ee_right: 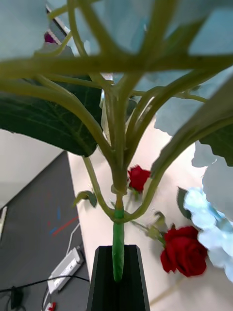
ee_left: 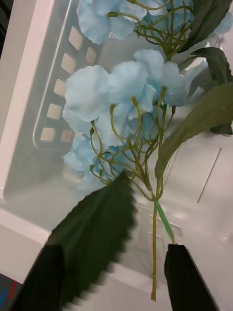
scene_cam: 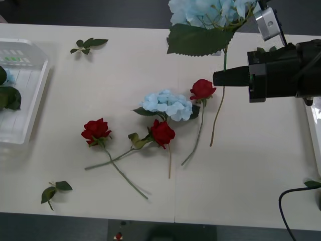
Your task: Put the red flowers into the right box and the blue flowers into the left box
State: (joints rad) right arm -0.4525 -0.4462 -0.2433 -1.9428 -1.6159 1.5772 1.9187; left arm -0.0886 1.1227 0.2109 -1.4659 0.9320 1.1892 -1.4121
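Observation:
My right gripper [scene_cam: 216,78] [ee_right: 118,250] is shut on the green stem of a blue flower [scene_cam: 210,11] [ee_right: 116,63], held above the table's far right. A second blue flower [scene_cam: 167,104] lies mid-table among three red flowers [scene_cam: 96,130] [scene_cam: 162,133] [scene_cam: 202,89]. The left box [scene_cam: 30,108] [ee_left: 29,160] stands at the table's left edge. Over it my left gripper [ee_left: 114,248] is open, and a third blue flower [ee_left: 121,92] lies in the tray beneath it. The rim of the right box [scene_cam: 316,128] shows at the right edge.
Loose green leaf sprigs lie at the far left [scene_cam: 88,45] and near the front left [scene_cam: 55,192]. A black cable [scene_cam: 288,211] curls at the table's front right corner. The held flower's big leaf [scene_cam: 198,39] and long stem hang over the table.

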